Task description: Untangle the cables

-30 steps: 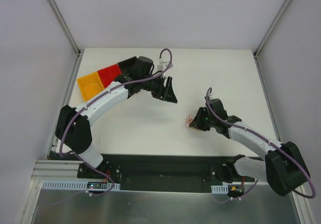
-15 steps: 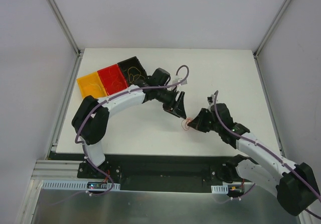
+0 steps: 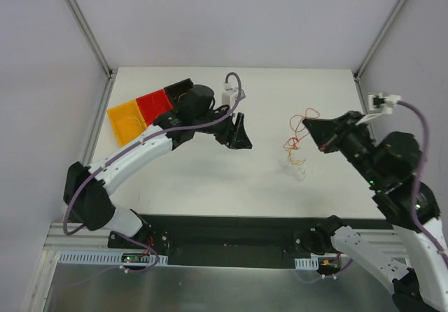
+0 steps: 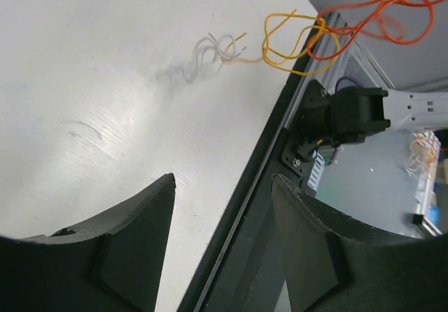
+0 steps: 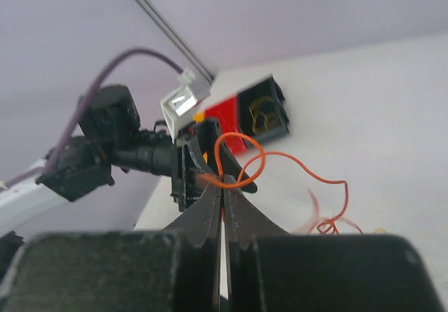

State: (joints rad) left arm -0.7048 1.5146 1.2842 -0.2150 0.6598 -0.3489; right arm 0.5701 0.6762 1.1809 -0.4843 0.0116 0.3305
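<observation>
Two arms share this step, which looks like the pulling-apart stage. The right jaws are clenched on an orange-red strand of the cables [image 3: 297, 142], which hang in the air well to the right of the tray [image 3: 155, 104], red and orange loops uppermost and yellow loops dangling beneath. Whether the lowest bared tips touch the table [image 3: 210, 179] I cannot tell. To do it well, the left jaws, which stand parted and empty roughly midway between the tray and the cables, should probably go for a yellow loop low in the bundle, well clear of the pinched strand. They should close on that one wire alone, then draw slowly toward the tray while the other side holds firm, so the loops slide through one another rather than cinch into a knot. Wire this thin can slip or snag, so a steady pull seems wiser than a jerk. The right arm [image 3: 378, 161] is reared high on the side far from the tray, wrist roughly level and pointing toward the tray. The left arm [image 3: 150, 147] reaches from its base past the tray's near edge, wrist angled down over the table, tips facing the cables.
</observation>
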